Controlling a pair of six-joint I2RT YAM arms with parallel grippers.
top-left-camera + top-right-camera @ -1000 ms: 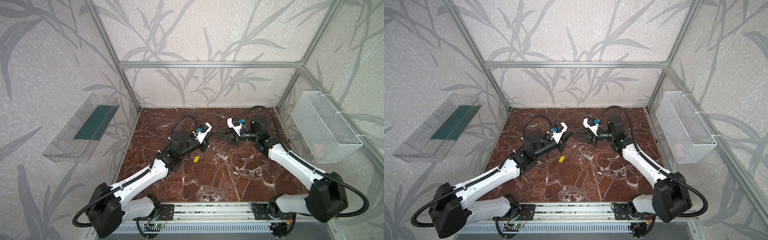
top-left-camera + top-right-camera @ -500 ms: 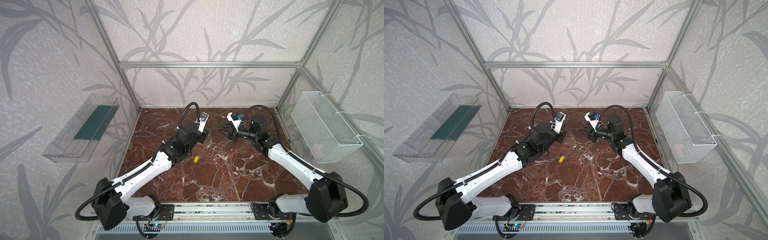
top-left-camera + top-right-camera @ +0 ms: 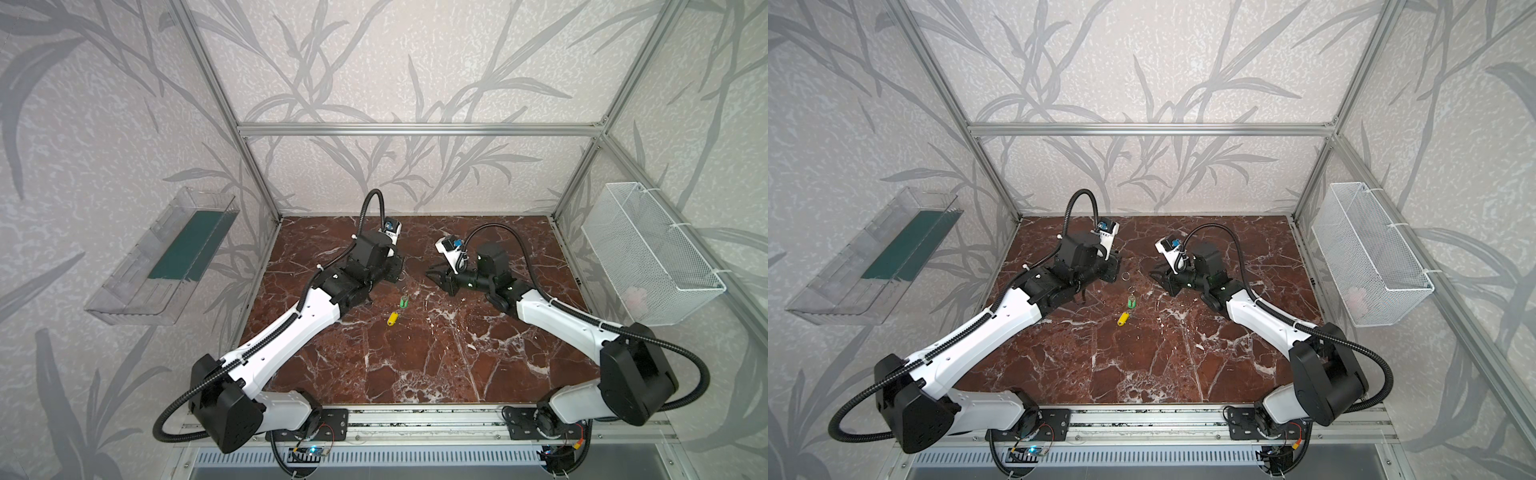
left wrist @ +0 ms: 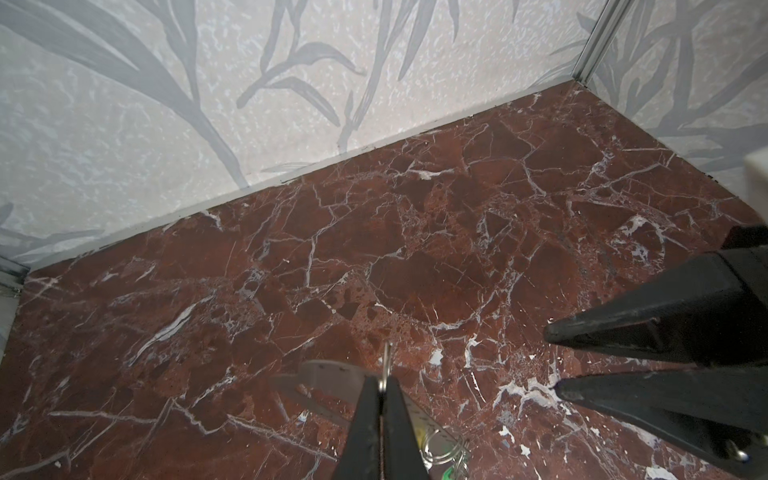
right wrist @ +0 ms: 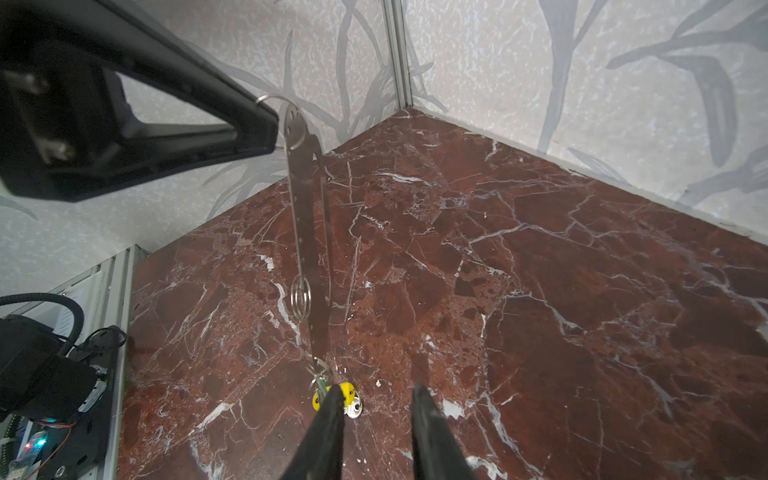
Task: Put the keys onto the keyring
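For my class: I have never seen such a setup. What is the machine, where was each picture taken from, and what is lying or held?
These are two robot arms, left and right, each ending in a two-fingered gripper. Two pictures look down from overhead; two come from cameras on the wrists. The left gripper is shut on a wire loop atop the keyring, a grey metal plate hanging down. A green tag seems linked to its lower end. Beside that, a yellow tag lies on the table. The right gripper is open and empty.
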